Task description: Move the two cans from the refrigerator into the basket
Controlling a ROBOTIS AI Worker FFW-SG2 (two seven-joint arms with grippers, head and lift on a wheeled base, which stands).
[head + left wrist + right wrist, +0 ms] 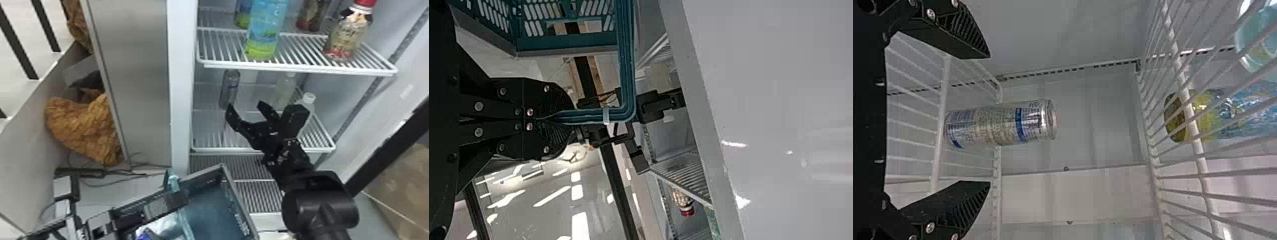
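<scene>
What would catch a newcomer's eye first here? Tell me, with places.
Probably the right pincer, black and open inside the pale fridge, with a silver can standing just ahead of it. Next, the teal basket low in front of the fridge, its handle clamped in the left pincer. Then the red-capped bottle, upright on the shelf above the right pincer.
</scene>
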